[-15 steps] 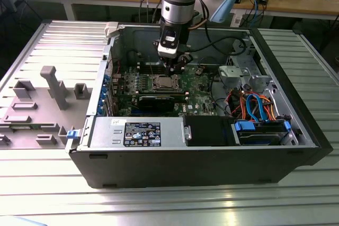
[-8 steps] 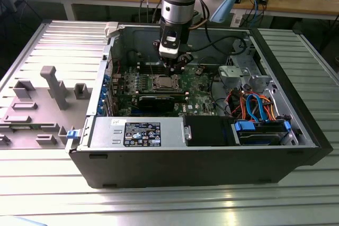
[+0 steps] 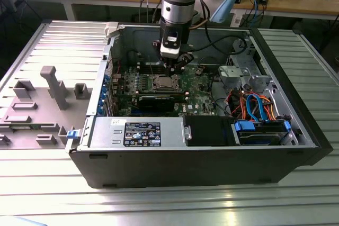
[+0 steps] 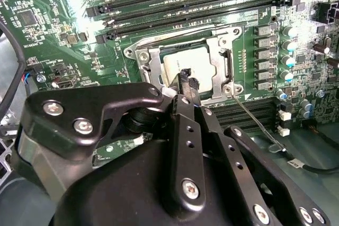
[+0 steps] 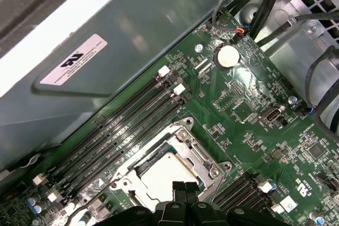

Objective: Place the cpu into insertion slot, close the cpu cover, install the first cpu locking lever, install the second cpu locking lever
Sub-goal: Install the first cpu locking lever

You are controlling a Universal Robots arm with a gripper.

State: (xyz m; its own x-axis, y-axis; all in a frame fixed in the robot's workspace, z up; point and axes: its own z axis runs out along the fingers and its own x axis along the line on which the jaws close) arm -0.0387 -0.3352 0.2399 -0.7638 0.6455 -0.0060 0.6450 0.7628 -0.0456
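Note:
The cpu lies flat in the insertion slot, its silver-grey top showing in both wrist views. The cpu cover is a silver frame lying down around the chip. A thin metal locking lever runs from one socket corner out over the board. My gripper hangs straight above the socket's edge. Its black fingertips are pressed together with nothing between them, just over the chip's near rim.
Long memory slots flank the socket. A black card lies in front of it. The case wall stands close behind. Cables and a drive cage fill the exterior view's right. A grey fixture stands outside the case.

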